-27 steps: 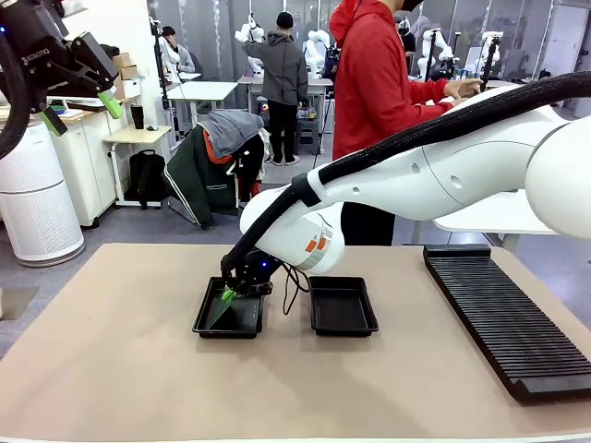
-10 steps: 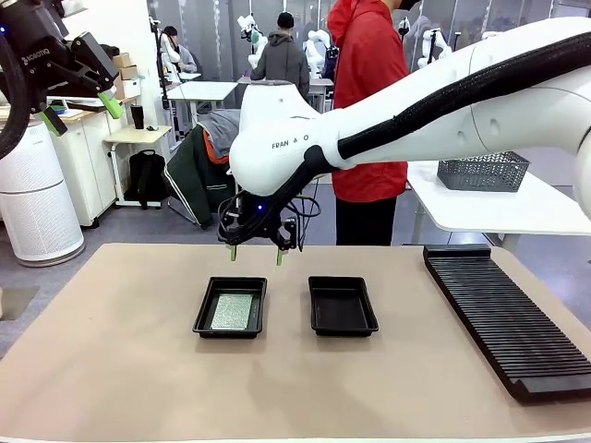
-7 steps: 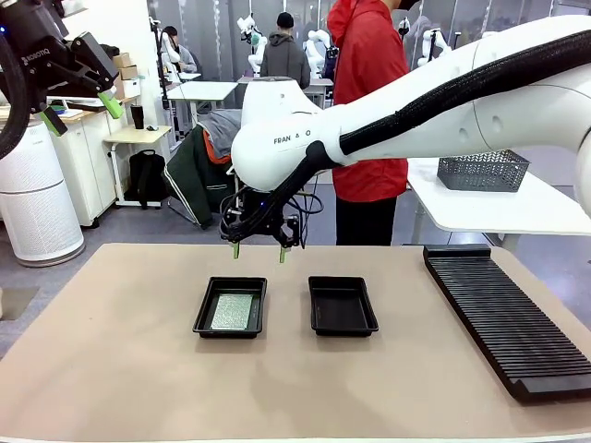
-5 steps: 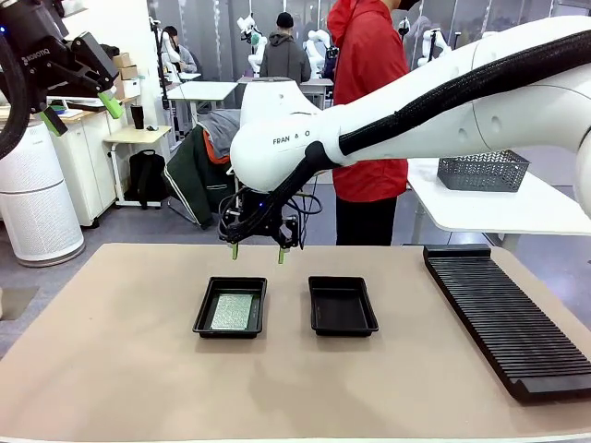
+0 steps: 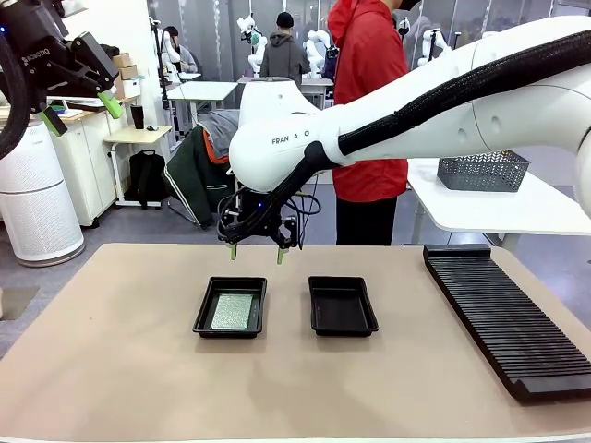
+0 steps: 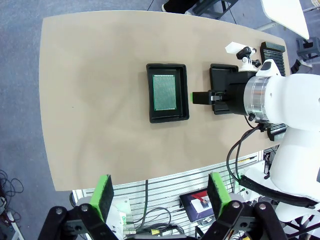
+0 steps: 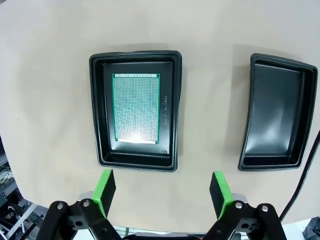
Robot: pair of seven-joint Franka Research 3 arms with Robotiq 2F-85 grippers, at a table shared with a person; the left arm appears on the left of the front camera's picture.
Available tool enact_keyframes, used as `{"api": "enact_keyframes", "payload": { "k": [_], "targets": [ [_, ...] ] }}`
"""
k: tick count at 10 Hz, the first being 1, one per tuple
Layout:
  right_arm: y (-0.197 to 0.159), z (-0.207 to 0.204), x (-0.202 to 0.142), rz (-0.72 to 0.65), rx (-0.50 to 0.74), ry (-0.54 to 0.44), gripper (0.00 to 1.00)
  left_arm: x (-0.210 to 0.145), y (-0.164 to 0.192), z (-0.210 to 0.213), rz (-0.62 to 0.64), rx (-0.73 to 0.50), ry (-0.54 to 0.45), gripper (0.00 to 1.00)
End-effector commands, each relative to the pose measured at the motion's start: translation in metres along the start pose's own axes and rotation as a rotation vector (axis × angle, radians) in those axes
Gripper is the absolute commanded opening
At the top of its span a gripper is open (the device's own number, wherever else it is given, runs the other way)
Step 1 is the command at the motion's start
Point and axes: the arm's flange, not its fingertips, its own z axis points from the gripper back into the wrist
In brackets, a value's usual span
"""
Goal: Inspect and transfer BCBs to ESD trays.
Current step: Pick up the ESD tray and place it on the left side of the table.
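A pale-green BCB point(image 5: 231, 311) point(image 7: 136, 107) point(image 6: 165, 92) lies flat on the floor of the left ESD tray point(image 5: 205, 318) point(image 7: 97, 115) point(image 6: 150, 100). The right ESD tray point(image 5: 342, 305) point(image 7: 277, 115) beside it holds nothing. My right gripper point(image 5: 256, 254) point(image 7: 162, 192) hangs open above the table, over the left tray's right edge, fingers pointing down with nothing between them. My left gripper point(image 5: 81, 111) point(image 6: 161, 192) is raised high at the far left, open and holding nothing.
A long black ribbed rack point(image 5: 503, 314) runs along the table's right side. A person in a red hoodie point(image 5: 369, 83) stands at the far edge. A grey mesh basket point(image 5: 482, 171) sits on a white side table behind. The tan table point(image 5: 111, 369) has free room in front.
The right gripper let go of the BCB, which now lies flat in the left tray, and rose above it. Over the last second it has barely moved. The left arm stays still.
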Motion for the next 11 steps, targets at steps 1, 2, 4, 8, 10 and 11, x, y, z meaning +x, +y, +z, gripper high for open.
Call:
{"api": "enact_keyframes", "payload": {
  "k": [1, 2, 4, 8, 10, 11],
  "targets": [
    [-0.001, 0.000, 0.000, -0.004, -0.003, -0.002, 1.00, 0.000, 0.000, -0.001, 0.002, -0.004, 0.000, 1.00],
    [-0.001, 0.000, 0.000, -0.004, -0.003, -0.002, 1.00, 0.000, 0.000, -0.001, 0.002, -0.004, 0.000, 1.00],
    [-0.001, 0.000, 0.000, -0.004, -0.003, -0.002, 1.00, 0.000, 0.000, -0.001, 0.002, -0.004, 0.000, 1.00],
    [0.000, 0.001, 0.001, 0.000, 0.001, -0.001, 1.00, 0.000, 0.000, 0.000, 0.000, 0.000, 0.000, 1.00],
    [-0.034, 0.015, -0.016, -0.021, 0.120, -0.001, 1.00, 0.003, -0.014, -0.028, -0.011, 0.006, 0.019, 1.00],
    [-0.046, 0.020, -0.023, -0.034, 0.149, -0.018, 1.00, 0.007, -0.016, -0.044, -0.005, 0.003, 0.052, 1.00]
  ]
}}
